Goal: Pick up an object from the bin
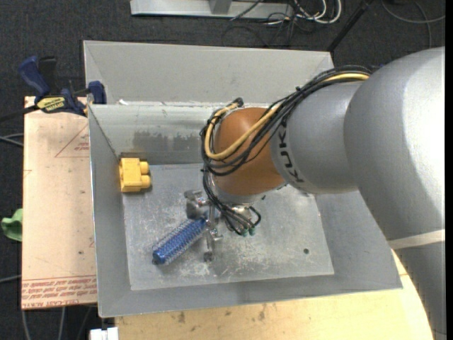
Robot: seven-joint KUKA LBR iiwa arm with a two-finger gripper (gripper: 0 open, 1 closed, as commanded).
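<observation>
The arm [354,140] reaches into the grey bin [283,257] from the right, its orange wrist cover [244,158] wrapped in yellow and black cables [212,137]. The gripper [202,224] is low over the floor near the bin's middle. Its two metal fingers [192,205] stand apart, one on either side of the upper right end of a blue ridged rod [177,241]. The rod lies flat on the bin floor, slanting from lower left to upper right, toward the front of the bin. Whether the fingers touch the rod cannot be told. A yellow block [134,174] sits well apart at the left, close to the bin's left wall. The floor around the rod is scuffed and dusted with pale marks.
</observation>
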